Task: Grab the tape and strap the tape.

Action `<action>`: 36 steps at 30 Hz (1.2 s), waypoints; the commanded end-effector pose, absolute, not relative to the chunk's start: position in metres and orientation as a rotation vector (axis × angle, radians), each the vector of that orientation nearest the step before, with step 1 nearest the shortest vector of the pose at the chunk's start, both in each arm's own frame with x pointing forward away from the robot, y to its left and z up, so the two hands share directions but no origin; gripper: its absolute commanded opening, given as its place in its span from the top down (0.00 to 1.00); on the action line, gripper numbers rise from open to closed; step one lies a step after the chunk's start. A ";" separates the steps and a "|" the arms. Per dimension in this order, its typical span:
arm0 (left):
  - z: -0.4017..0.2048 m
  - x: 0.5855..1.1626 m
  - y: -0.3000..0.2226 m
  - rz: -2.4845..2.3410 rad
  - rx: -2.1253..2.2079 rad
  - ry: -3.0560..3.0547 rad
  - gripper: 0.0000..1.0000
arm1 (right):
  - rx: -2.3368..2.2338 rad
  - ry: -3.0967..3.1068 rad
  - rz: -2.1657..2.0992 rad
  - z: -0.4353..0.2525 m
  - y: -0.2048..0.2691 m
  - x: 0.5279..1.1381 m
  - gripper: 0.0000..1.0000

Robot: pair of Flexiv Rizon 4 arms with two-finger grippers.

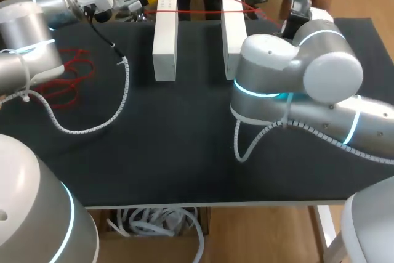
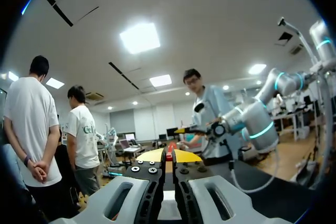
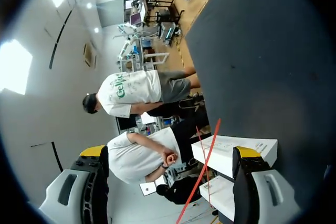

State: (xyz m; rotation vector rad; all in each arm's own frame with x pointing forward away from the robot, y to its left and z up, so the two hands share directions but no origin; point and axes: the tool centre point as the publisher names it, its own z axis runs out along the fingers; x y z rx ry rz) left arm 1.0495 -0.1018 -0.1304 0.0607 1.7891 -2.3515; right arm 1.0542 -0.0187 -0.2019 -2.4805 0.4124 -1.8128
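My left gripper (image 2: 168,156) had its two yellow tips drawn close together, and a sliver of red tape (image 2: 170,148) was pinched between them. Ahead and off to one side, my right arm (image 2: 257,124) stood over the black tabletop (image 2: 273,195). Its grey joints were ringed in blue light, and a white cable (image 2: 251,189) sagged from it near the tabletop's edge.
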 end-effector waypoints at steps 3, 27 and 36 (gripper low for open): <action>-0.130 1.048 -0.102 -2.349 0.059 1.787 1.00 | -2.530 0.409 -1.726 -0.204 -0.016 1.061 0.00; -0.130 1.048 -0.102 -2.349 0.059 1.787 1.00 | -2.388 0.456 -1.833 -0.223 0.015 1.104 0.02; -0.130 1.048 -0.102 -2.349 0.059 1.787 1.00 | -2.379 0.441 -1.813 -0.209 0.005 1.098 0.02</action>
